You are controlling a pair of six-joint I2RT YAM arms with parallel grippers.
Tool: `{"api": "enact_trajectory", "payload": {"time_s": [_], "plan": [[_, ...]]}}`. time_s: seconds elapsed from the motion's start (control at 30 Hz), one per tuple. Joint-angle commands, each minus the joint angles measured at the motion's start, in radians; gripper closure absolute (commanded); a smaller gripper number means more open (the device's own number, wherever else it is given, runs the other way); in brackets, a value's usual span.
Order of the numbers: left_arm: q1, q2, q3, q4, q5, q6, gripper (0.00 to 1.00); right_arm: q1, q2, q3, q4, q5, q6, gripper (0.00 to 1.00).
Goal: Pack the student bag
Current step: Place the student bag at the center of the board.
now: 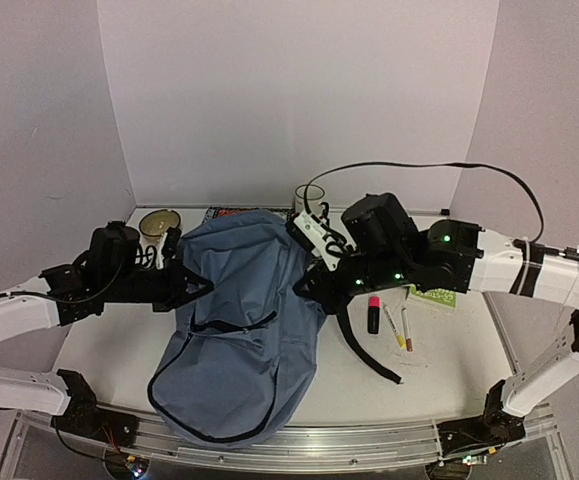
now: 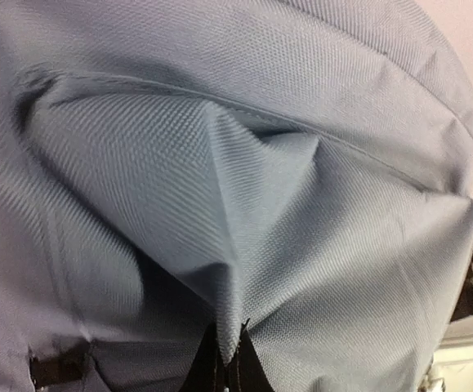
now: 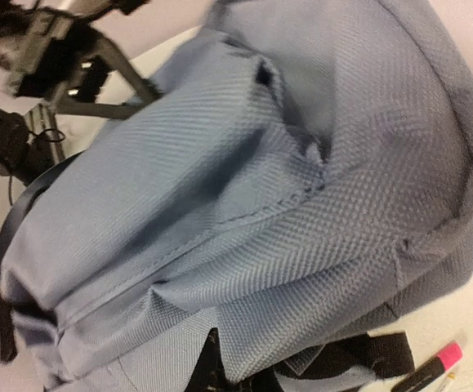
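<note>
The student bag [image 1: 237,330] is a big slate-blue backpack lying in the middle of the table, its open zipper showing as a dark line across the front. My left gripper [image 1: 201,286] is shut on a fold of its fabric at the bag's left edge; the pinched ridge of cloth [image 2: 228,327] fills the left wrist view between the black fingers [image 2: 199,369]. My right gripper [image 1: 314,290] is shut on the bag's right edge, cloth [image 3: 244,359] bunched between its fingers. A black strap [image 1: 364,350] trails from the bag to the right.
A pink-capped highlighter [image 1: 374,312] and two pens [image 1: 400,327] lie right of the bag. A tin can [image 1: 157,232] stands at the back left, a glass cup [image 1: 308,197] at the back, a green card [image 1: 432,297] under the right arm, and a book edge [image 1: 224,212] behind the bag.
</note>
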Motion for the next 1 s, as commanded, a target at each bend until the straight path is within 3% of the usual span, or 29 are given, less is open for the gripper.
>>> {"api": "enact_trajectory", "payload": {"time_s": [0.0,0.1,0.27,0.4,0.53,0.7,0.87,0.97], "plan": [[-0.176,-0.071,-0.019,0.068,-0.039,-0.219,1.0,-0.035,0.16,0.159,0.038,0.113,-0.035,1.0],[-0.268,-0.069,-0.02,0.083,-0.124,-0.279,1.0,-0.041,0.269,0.249,0.026,0.156,-0.031,0.95],[-0.318,-0.067,-0.057,0.117,-0.276,-0.387,1.0,-0.044,0.385,0.355,0.013,0.171,-0.007,0.67],[-0.319,-0.069,-0.119,0.135,-0.384,-0.459,1.0,-0.044,0.322,0.321,0.001,0.2,0.02,0.51],[-0.32,-0.09,-0.192,0.14,-0.475,-0.507,1.0,-0.046,0.168,0.181,0.001,0.241,0.045,0.4],[-0.32,-0.124,-0.264,0.164,-0.543,-0.563,1.0,-0.048,0.016,-0.003,0.016,0.203,0.136,0.36],[-0.32,-0.116,-0.289,0.164,-0.568,-0.555,1.0,-0.047,-0.042,-0.203,0.138,0.125,0.233,0.35],[-0.32,-0.098,-0.294,0.164,-0.565,-0.53,0.91,-0.053,-0.019,-0.275,0.229,0.075,0.264,0.32]]}}
